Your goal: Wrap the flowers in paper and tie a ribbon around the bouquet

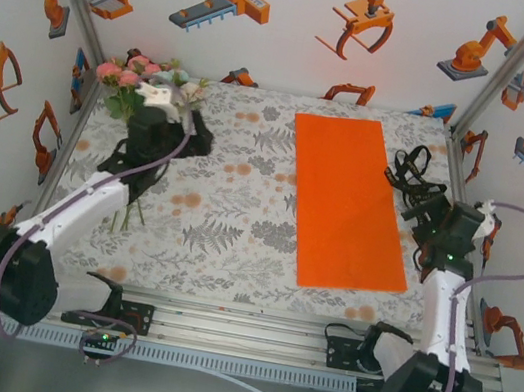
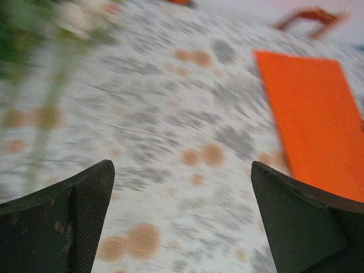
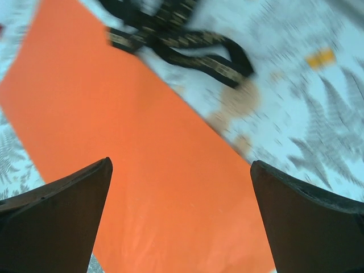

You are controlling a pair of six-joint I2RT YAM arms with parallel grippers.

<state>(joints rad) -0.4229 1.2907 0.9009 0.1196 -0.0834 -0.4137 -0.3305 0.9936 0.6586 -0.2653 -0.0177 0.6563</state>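
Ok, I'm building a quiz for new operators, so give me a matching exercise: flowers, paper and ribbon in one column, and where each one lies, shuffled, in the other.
1. flowers
2. paper
3. ribbon

A. lying flat, right of centre
B. bunched in loops at the orange sheet's right edge
C. in the far left corner

Pairs: 1-C, 2-A, 3-B

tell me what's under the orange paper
The paper lies flat on the floral tablecloth, which shows around it. Whatever the sheet covers cannot be seen; nothing bulges through it.
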